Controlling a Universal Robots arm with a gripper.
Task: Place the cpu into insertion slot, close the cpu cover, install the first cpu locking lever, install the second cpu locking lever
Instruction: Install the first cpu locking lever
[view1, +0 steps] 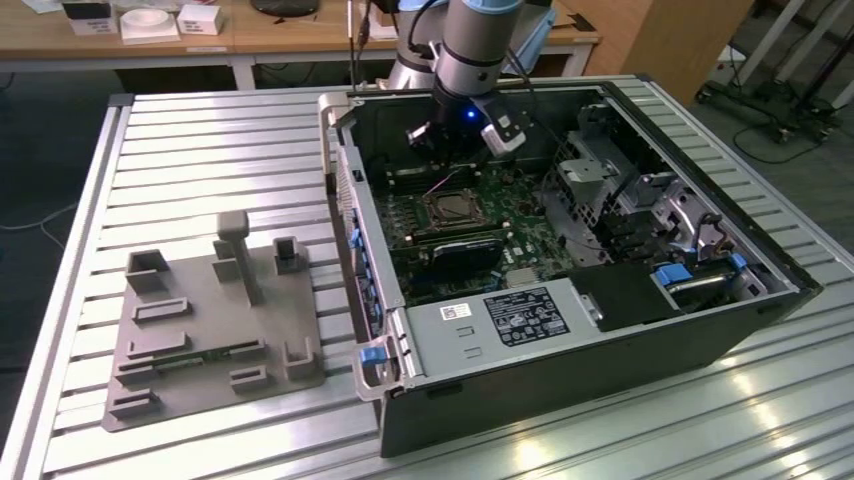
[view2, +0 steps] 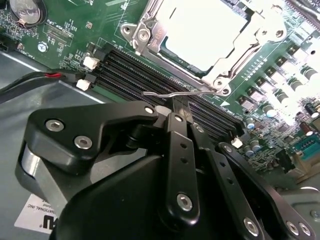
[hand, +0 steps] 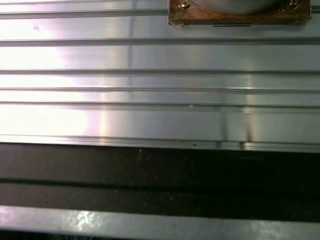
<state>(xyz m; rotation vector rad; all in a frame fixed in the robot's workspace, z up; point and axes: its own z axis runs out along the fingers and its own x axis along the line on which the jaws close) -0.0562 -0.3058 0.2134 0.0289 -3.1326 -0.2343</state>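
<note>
Exterior view: above black computer case (view1: 534, 385). Second wrist view: close on its green board (view2: 65, 30). First wrist view: ribbed silver counter (hand: 150, 60).

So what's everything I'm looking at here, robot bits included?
Table: one, silver, slatted.
Computer case: one, black, open on the table.
Circuit board: one, green, inside the case.
Chip: one, silvery, in the board, silver frame over its edges.
Wire lever: one, silver, beside the frame.
Memory slots: several, black, beside the frame.
Moulded tray: one, grey, on the table, exterior view's left.
Robot arm: one, grey, reaching into the case.
Gripper: one, black, shut, tip at the lever.
</note>
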